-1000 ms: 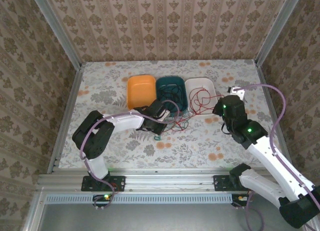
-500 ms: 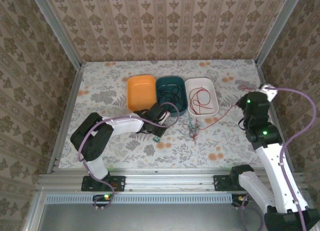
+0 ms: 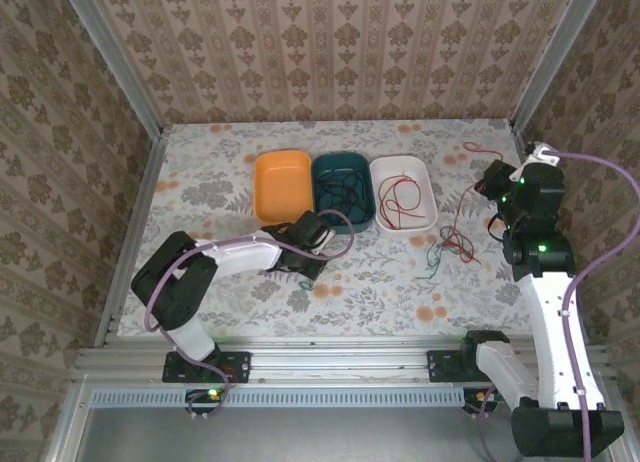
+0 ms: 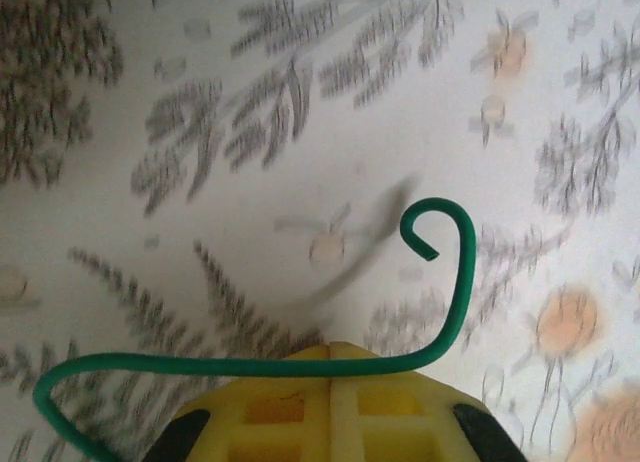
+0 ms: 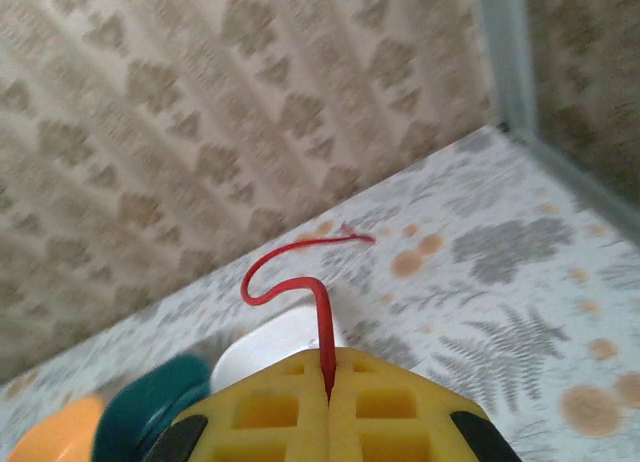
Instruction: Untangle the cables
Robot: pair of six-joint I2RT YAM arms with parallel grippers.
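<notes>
My left gripper (image 3: 308, 265) sits low on the table in front of the trays. Its yellow pads (image 4: 300, 402) are shut, with a green cable (image 4: 250, 365) crossing their tips and curling into a hook on the right. My right gripper (image 3: 490, 180) is raised at the far right, shut on a red cable (image 5: 322, 312) that rises from the seam of its pads (image 5: 390, 412). From it the red cable (image 3: 462, 207) hangs to a small tangle of red and green wires (image 3: 445, 247) on the table. More cables lie in the trays.
Three trays stand in a row at mid-table: orange (image 3: 283, 162), teal (image 3: 343, 160) holding dark cables, white (image 3: 402, 164) holding a red cable. The cage post and wall are close to the right arm. Open floral tabletop lies between the two grippers.
My right gripper has swung right and toward the back, dragging the red cable and the tangle from mid-table to the right side. The left gripper has stayed in place.
</notes>
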